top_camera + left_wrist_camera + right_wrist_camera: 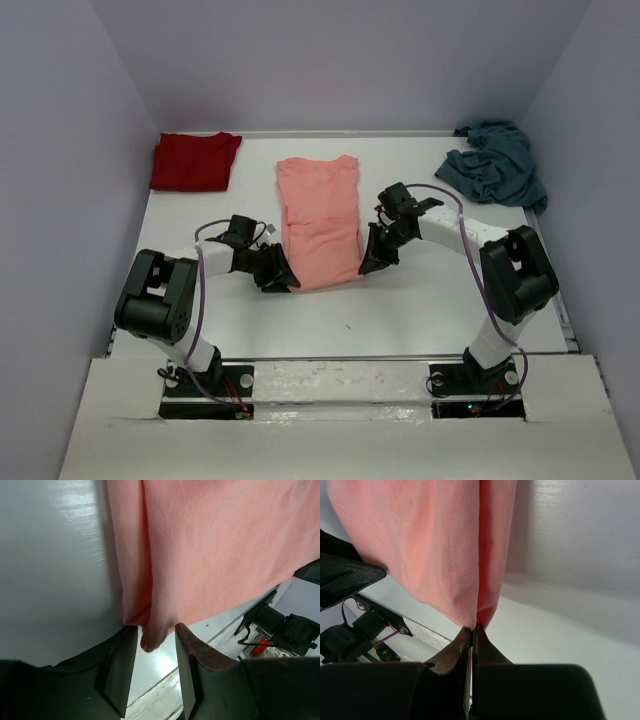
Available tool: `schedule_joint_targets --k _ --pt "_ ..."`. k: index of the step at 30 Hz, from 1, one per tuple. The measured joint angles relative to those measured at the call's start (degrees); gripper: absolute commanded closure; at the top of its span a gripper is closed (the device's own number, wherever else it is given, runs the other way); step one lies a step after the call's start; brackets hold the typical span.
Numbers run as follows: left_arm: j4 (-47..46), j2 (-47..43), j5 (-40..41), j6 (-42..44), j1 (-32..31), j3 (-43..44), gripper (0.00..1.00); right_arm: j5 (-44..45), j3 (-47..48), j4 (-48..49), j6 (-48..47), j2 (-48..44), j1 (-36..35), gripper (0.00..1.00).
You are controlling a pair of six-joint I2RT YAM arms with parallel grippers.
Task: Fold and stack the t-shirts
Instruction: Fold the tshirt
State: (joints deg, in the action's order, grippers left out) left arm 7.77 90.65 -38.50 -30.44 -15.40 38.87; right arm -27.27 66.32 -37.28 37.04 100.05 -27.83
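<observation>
While our left hand [153, 647] stands spread at the near left corner of the pink shirt [320, 220], with the cloth's folded tip loose between its fingers, our right hand [471, 630] is pressed together on the near right corner, pinching it. We judge the shirt light, limp and easily rumpled. It will sag wherever it is unsupported, so both near corners want a firm pinch on the doubled edge before any lift, and the left must close first. The shirt lies in the middle of the desk [430, 300], narrowed lengthwise and running away from us. Farther back, a red shirt [195, 162] lies folded flat at the far left, and a teal shirt [495, 165] sits crumpled at the far right.
</observation>
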Motion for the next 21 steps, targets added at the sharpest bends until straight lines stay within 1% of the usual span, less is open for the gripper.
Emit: schedule_joint_targets --k 1,2,3,4,14,17,21 --pt "0.0 0.0 0.0 0.0 0.0 0.0 0.54 0.0 0.0 0.0 0.0 0.0 0.0 1.0" --pt "0.0 0.0 0.0 0.0 0.0 0.0 0.82 0.0 0.0 0.0 0.0 0.0 0.0 1.0" --pt "0.0 0.0 0.1 -0.1 0.0 0.0 0.98 0.0 0.0 0.0 0.0 0.1 0.0 1.0" --pt "0.1 0.0 0.5 0.0 0.0 0.0 1.0 0.0 0.0 0.0 0.0 0.1 0.0 1.0" --pt "0.3 0.0 0.9 0.5 0.0 0.1 1.0 -0.2 0.0 0.1 0.0 0.2 0.0 1.0" --pt "2.0 -0.1 1.3 0.7 0.0 1.1 1.0 -0.2 0.0 0.1 0.0 0.2 0.0 1.0" --pt "6.0 -1.2 2.3 1.0 0.0 4.7 1.0 -0.2 0.1 0.1 0.0 0.2 0.0 1.0"
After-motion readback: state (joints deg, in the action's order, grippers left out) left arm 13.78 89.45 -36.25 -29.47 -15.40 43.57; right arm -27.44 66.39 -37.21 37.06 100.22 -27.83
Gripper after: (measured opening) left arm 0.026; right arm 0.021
